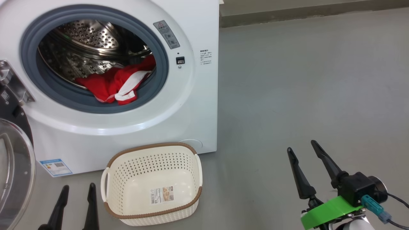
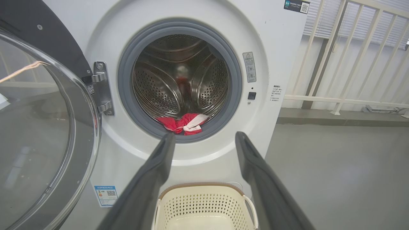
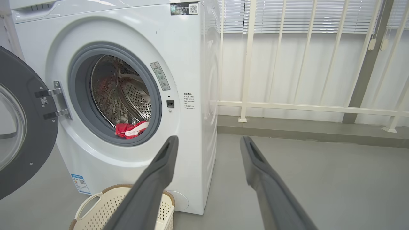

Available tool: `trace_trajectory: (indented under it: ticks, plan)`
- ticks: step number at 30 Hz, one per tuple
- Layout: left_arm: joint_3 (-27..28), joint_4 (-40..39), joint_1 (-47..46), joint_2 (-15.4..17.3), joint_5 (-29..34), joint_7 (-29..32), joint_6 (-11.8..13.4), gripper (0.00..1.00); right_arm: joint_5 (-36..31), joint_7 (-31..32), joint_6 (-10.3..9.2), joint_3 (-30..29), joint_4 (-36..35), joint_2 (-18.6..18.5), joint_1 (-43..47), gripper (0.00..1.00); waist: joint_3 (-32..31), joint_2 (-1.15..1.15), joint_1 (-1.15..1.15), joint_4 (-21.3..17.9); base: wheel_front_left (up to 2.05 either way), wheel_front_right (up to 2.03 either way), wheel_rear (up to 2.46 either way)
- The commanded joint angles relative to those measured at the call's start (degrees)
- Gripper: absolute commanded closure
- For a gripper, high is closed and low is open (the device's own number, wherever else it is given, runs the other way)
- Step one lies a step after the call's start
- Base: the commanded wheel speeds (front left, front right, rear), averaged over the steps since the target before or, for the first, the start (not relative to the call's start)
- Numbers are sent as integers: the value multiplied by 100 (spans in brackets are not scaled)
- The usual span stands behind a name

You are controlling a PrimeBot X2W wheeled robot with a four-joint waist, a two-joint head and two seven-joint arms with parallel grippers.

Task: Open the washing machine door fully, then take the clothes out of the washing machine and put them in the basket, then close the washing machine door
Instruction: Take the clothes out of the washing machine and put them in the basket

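Basket point(image 1: 152, 166) one, door point(image 2: 38, 127) one, clothes point(image 1: 110, 84) one heap

Grey floor point(image 1: 303, 80), white railing point(image 3: 306, 107), blinds point(image 3: 287, 16)

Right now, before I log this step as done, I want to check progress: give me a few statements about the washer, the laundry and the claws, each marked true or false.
1. The washing machine door stands open. True.
2. The clothes lie in the basket. False: they lie at the mouth of the drum; there are no clothes in the basket.
3. The left claw is shut on the clothes. False: it is open, holding nothing.
4. The basket stands on the floor in front of the washing machine. True.
5. The right claw is open. True.
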Motion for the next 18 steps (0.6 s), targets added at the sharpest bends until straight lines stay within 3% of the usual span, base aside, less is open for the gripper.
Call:
trace_trajectory:
  ticks: [1, 18]
  plan:
    - [162, -121, -52, 54, 58, -66, -46, 0, -57, -37, 25, 43, -204, 6, -21, 0, -26, 0, 0, -3, 0, 0, 0]
    - [161, -123, 27, -72, 290, -69, -43, 0, -216, -37, 25, -92, -277, 6, 256, 0, -40, 0, 0, 65, 2, -2, 0]
